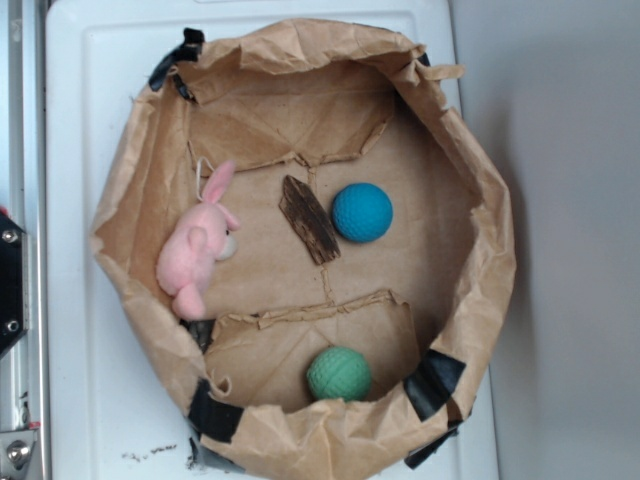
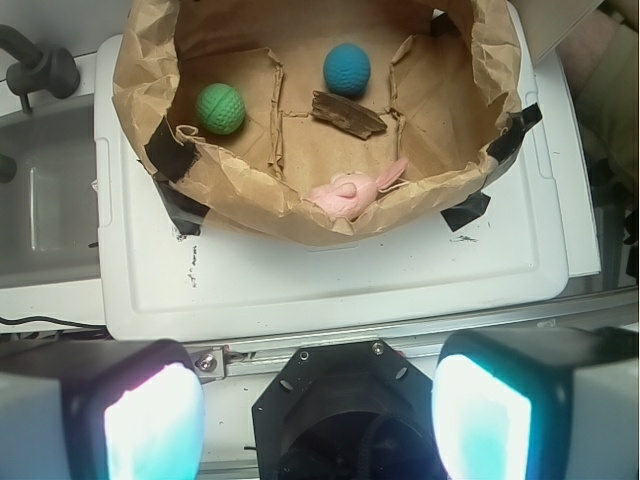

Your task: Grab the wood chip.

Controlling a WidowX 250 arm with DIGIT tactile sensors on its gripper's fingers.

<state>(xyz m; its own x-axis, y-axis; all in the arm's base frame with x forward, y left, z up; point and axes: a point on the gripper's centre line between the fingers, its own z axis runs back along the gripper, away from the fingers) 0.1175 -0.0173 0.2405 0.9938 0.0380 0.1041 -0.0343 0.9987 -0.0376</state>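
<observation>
Four loose things lie in the paper basin (image 1: 480,250) on my exterior view, and I read them from the left of the frame across. At centre left a pink plush rabbit (image 1: 200,250) leans against the crumpled wall, ears pointing up. Next, near the middle of the frame, is the wood chip (image 1: 308,219): a flat, elongated dark brown sliver with streaky lengthwise grain and angled ends, lying diagonally from upper left to lower right, flat on the brown paper floor. Its long side runs well beyond the width of the blue ball (image 1: 362,212) just beside it on the right; from here I think the two are close without touching, though the view is soft. Lower down, centre bottom, a green ball (image 1: 339,374) sits on a torn paper flap (image 1: 300,340). Black tape patches (image 1: 432,384) hold the rim, and the basin stands on a white tray (image 1: 80,120).

On the wrist view, the gripper (image 2: 318,420) fills the bottom of the frame, its two pale pads spread wide apart with nothing between them, well short of the basin. The chip (image 2: 348,113) shows in the upper middle there, just below the blue ball (image 2: 347,69), with the green ball (image 2: 220,108) to the left and the rabbit (image 2: 352,191) against the near wall.
</observation>
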